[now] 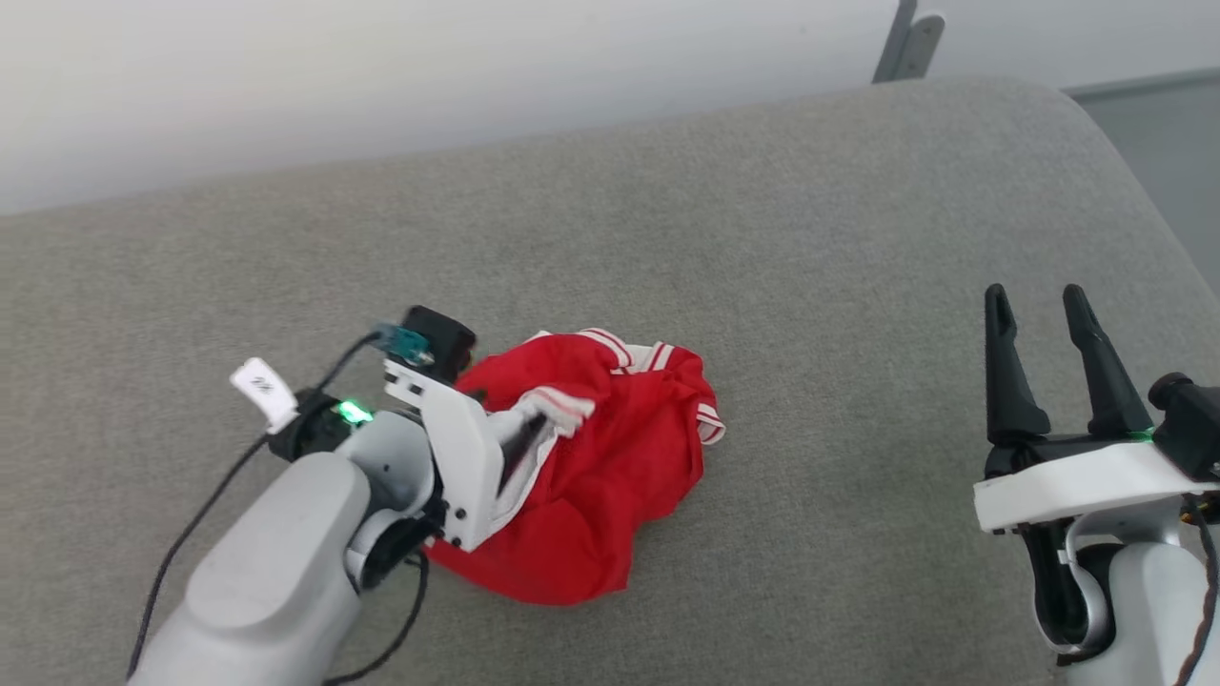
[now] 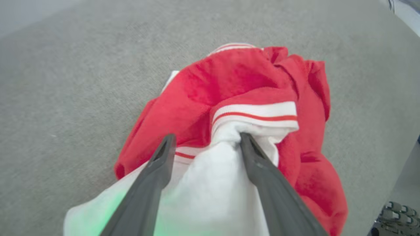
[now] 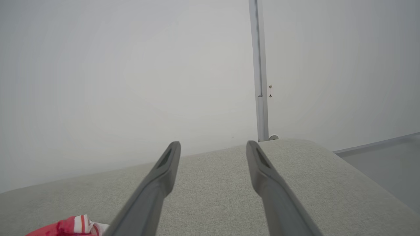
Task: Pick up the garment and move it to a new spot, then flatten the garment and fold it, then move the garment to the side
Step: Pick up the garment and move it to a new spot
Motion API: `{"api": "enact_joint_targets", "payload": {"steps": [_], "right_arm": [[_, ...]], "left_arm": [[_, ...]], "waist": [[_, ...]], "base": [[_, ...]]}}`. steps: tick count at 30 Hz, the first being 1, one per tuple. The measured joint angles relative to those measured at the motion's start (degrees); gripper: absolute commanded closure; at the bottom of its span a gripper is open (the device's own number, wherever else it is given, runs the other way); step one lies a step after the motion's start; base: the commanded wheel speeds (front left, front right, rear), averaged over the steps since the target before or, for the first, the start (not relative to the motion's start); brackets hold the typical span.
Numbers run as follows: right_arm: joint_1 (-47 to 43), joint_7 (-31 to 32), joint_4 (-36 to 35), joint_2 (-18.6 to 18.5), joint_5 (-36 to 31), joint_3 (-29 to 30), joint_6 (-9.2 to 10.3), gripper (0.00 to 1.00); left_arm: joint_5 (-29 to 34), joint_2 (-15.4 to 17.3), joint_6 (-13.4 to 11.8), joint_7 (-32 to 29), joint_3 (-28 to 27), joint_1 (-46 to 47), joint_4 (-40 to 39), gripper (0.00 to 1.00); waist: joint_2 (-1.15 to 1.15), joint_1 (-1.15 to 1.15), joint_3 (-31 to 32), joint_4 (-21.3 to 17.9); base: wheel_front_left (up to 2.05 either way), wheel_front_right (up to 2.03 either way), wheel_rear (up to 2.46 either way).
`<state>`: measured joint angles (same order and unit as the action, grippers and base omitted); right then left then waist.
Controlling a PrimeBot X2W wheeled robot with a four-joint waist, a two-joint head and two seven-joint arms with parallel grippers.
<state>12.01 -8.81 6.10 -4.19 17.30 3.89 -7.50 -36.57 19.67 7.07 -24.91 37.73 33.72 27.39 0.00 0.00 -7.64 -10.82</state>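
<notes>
Both stood open: our left hand (image 2: 207, 136) straddled the white sleeve (image 2: 213, 183) of the red jersey T-shirt (image 1: 600, 495), our right hand (image 1: 1036, 295) by the grey padded bench's (image 1: 762, 238) right edge. We judged opposite hems best pinched.

I can read no text anywhere from my station, and the small white tag (image 1: 263, 389) on the left arm's black cable (image 1: 197, 514) bears dark marks too blurred to read.

Pale grey forearm (image 1: 276, 562), dark jaws
</notes>
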Motion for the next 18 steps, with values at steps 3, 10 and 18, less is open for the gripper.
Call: {"api": "enact_joint_targets", "payload": {"steps": [3, 10, 18], "right_arm": [[-0.6, 0.2, 0.2, -0.6, 0.4, 0.3, 0.00, 0.00], [-2.0, 0.5, 1.1, -2.2, 0.8, 0.8, 0.00, 0.00], [-4.3, 0.1, 3.1, -4.5, 0.2, 0.5, 0.00, 0.00]], "left_arm": [[-0.4, 1.5, 0.1, 4.1, -0.7, -0.1, -2.3, 0.00], [-0.5, 5.1, 0.0, 15.6, -4.3, -3.0, -8.2, 0.00], [0.5, 8.5, -3.6, 28.3, -9.8, -9.4, -13.3, 0.00]], "waist": [[0.00, 0.00, 1.0, 0.9], [0.00, 0.00, 3.5, 3.4], [0.00, -0.01, 6.2, 6.7]], "base": [[0.00, 0.00, 0.00], [0.00, 0.00, 0.00], [0.00, 0.00, 0.00]]}}
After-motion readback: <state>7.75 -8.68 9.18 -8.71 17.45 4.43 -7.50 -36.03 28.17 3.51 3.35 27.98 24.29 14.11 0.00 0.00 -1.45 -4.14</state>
